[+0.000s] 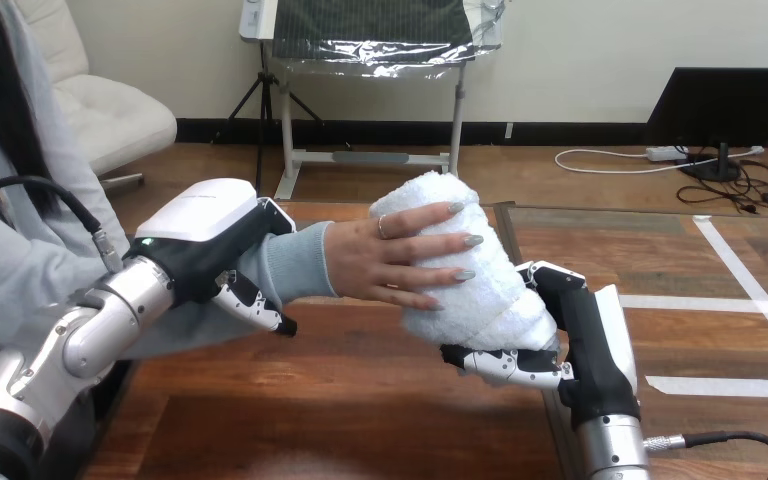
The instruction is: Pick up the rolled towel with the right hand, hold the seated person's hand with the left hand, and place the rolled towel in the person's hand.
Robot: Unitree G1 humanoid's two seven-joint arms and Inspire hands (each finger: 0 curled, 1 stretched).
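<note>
Head view: towel [505, 297] in right hand [587, 332]

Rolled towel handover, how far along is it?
Done: the right hand holds the rolled towel up; the left hand is curled round the person's forearm. In hand: the person's hand lies over the towel, fingers across it. Left: the right hand letting go.

The left arm [90, 330] slants up from lower left; the left hand [205, 230], centre left, curls its fingers downward. The right hand [588, 330], lower right, stands upright, fingers seemingly curled leftward.
</note>
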